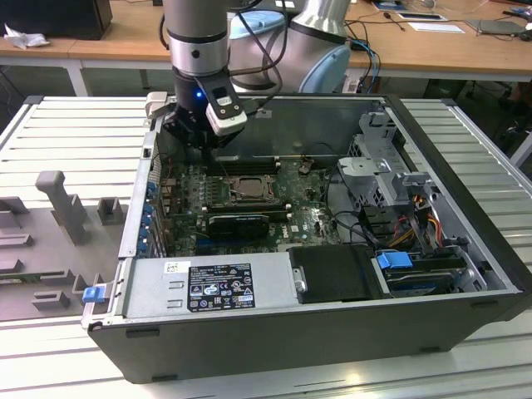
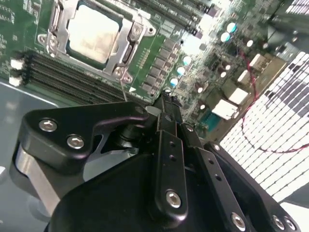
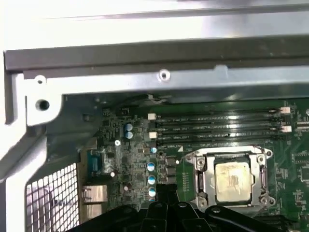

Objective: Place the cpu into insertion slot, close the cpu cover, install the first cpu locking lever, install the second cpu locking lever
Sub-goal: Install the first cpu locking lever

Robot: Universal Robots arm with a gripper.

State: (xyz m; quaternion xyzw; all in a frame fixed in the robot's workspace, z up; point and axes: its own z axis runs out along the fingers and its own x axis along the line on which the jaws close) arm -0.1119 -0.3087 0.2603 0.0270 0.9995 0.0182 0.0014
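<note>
The cpu (image 2: 94, 34) (image 3: 232, 180) lies in the insertion slot (image 1: 241, 188) on the green motherboard, its pale face showing in both wrist views. The grey metal cpu cover (image 2: 126, 30) (image 3: 206, 180) lies flat around it, framing the chip through its window. One thin metal lever stands raised from the socket's corner; I cannot tell whether the other is latched. My gripper (image 2: 166, 104) (image 3: 164, 192) (image 1: 198, 143) hangs above the board beside the socket, toward the case's rear corner. Its black fingers are shut together with nothing between them.
Long black memory slots (image 3: 217, 126) run beside the socket. A black expansion card (image 1: 239, 223) sits on the socket's near side and a power supply (image 1: 208, 287) at the front. The case wall (image 3: 145, 63) and rear ports (image 3: 94, 193) are close to the gripper. A drive cage (image 1: 386, 174) stands on the exterior view's right.
</note>
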